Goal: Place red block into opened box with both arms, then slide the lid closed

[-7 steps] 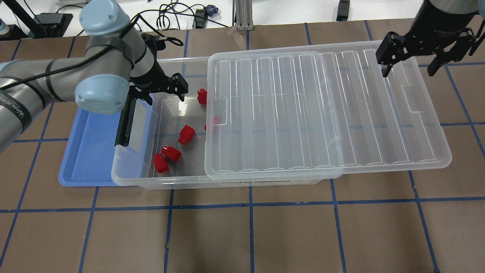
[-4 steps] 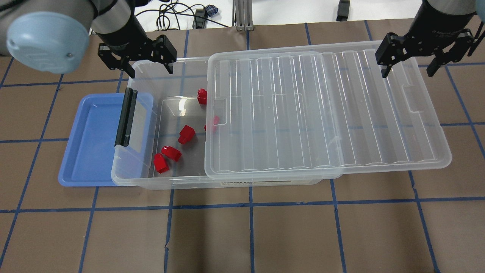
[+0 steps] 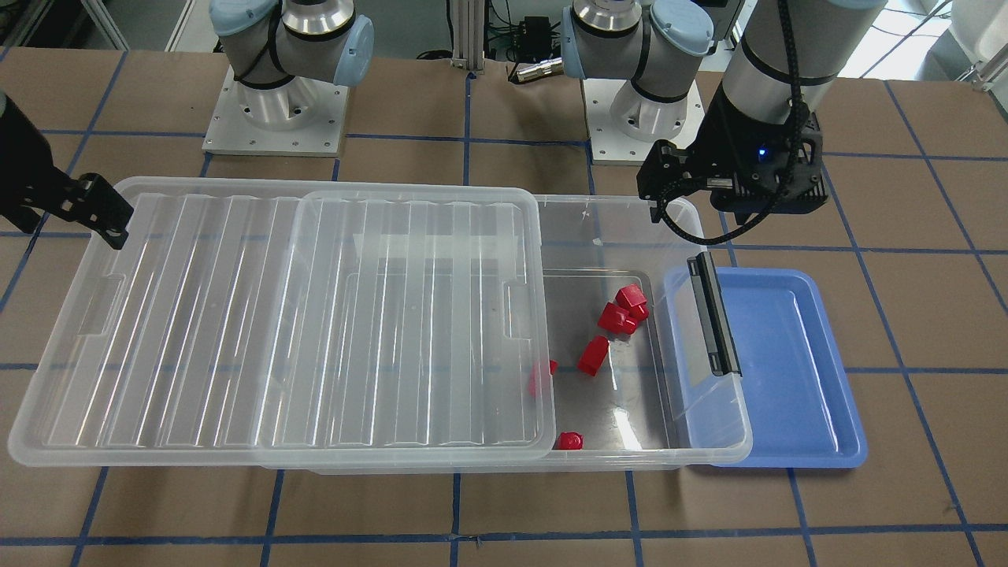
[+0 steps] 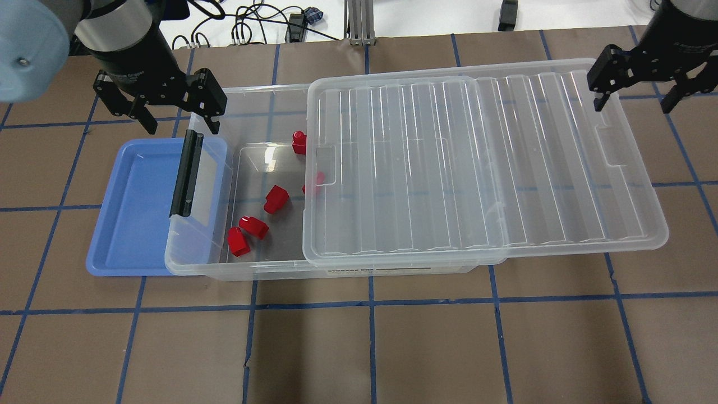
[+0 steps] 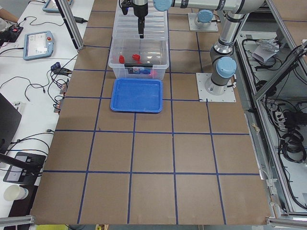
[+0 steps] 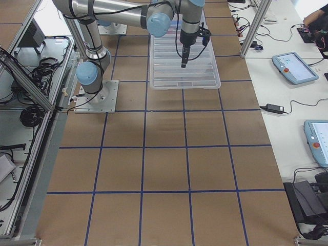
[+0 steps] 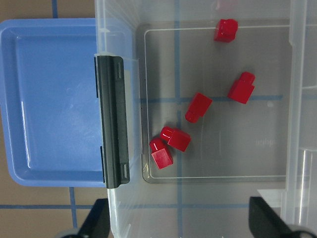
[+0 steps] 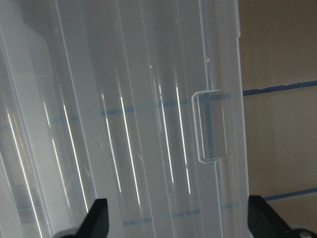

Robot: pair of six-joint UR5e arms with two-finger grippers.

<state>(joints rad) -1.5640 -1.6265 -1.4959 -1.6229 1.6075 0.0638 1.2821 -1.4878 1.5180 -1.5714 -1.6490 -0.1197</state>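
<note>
The clear box [image 4: 336, 270] lies across the table with its left third uncovered. Several red blocks [image 4: 275, 199] lie on its floor, one [image 4: 317, 182] under the lid's edge. The ribbed clear lid [image 4: 482, 163] covers the rest and overhangs the box's right end. My left gripper [image 4: 182, 124] hangs open and empty above the box's far left corner, by the black latch bar [image 4: 187, 174]. In the left wrist view the blocks [image 7: 198, 106] lie below the open fingers. My right gripper [image 4: 631, 104] is open and empty over the lid's far right corner, near its end notch [image 8: 210, 126].
A blue tray [image 4: 132, 224] lies against the box's left end, partly under its rim. Cables and an aluminium post [image 4: 359, 22] sit beyond the table's far edge. Brown table surface with blue tape lines [image 4: 370, 348] stretches in front of the box.
My left gripper rose out of the box opening and moved back and left to the far left corner, still open. The right gripper shifted a little to the right. Blocks and lid stayed put.
</note>
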